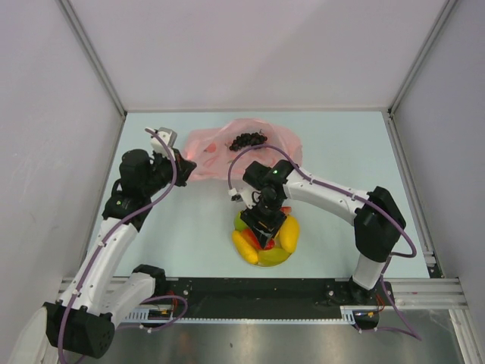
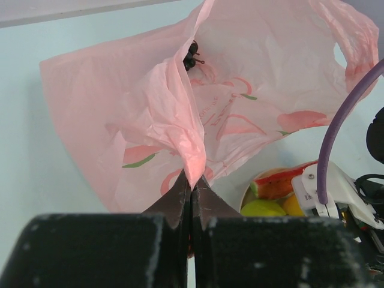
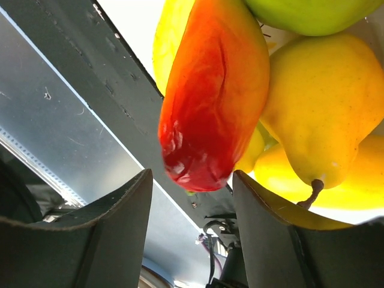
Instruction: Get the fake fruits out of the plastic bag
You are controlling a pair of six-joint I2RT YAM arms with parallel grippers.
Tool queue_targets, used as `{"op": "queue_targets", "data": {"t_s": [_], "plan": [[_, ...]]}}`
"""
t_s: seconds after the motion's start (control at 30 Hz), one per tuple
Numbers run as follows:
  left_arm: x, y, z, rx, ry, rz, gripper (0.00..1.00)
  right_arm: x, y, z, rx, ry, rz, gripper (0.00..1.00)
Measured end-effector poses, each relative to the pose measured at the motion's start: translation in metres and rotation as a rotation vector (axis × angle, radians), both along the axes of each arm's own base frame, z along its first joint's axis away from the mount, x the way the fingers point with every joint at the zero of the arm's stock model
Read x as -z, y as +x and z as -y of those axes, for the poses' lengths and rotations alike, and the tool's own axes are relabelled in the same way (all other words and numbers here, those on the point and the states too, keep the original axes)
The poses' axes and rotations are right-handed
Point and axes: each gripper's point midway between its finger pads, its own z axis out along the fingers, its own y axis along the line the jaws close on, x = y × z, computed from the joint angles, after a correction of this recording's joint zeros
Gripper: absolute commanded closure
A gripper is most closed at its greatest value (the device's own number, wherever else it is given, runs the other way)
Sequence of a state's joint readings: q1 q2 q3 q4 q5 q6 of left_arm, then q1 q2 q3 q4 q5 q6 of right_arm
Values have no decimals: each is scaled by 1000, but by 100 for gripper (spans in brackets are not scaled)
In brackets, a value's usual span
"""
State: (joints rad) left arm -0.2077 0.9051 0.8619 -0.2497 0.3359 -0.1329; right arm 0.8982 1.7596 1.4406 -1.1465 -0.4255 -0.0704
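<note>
Most fruits (image 1: 282, 236) sit piled near the arms. 1 dark grape bunch (image 1: 248, 139) lies in the pink bag (image 2: 120, 108), which the left tool (image 2: 191, 201) pinches. The right tool (image 3: 192, 204) hangs parted around a red-orange fruit (image 3: 210, 96).

Pink bag (image 1: 216, 152) fills far centre of worktop (image 1: 341, 144), grape bunch (image 1: 248, 139) at its far edge. Fruit pile (image 1: 288, 233) near centre, right arm (image 1: 326, 193) stretched over it. Left arm (image 1: 140, 189) bars left side. Open worktop far right; walls (image 1: 45, 114) hem three sides.

Pink bag (image 2: 150, 108), red-and-green prints, above left pincer (image 2: 192, 191); red-orange fruit (image 3: 216, 90), yellow pear (image 3: 324, 102), green fruit (image 3: 312, 12) beyond right pincer (image 3: 192, 174).
</note>
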Motion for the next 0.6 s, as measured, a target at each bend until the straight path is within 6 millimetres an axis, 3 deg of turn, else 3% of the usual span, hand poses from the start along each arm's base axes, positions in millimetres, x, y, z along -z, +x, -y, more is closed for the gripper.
{"op": "queue_targets", "data": {"t_s": [0.2, 0.37, 0.47, 0.6], "plan": [[2, 0, 2, 10, -2, -8, 100, -6, -4, 2, -30, 7, 23, 38], [7, 3, 2, 10, 2, -27, 100, -25, -8, 8, -80, 30, 72, 43], [11, 5, 3, 11, 6, -47, 100, -39, 1, 13, -106, 46, 171, 46], [12, 8, 8, 34, 3, -70, 100, -73, 34, 20, -92, 99, 370, 48]]}}
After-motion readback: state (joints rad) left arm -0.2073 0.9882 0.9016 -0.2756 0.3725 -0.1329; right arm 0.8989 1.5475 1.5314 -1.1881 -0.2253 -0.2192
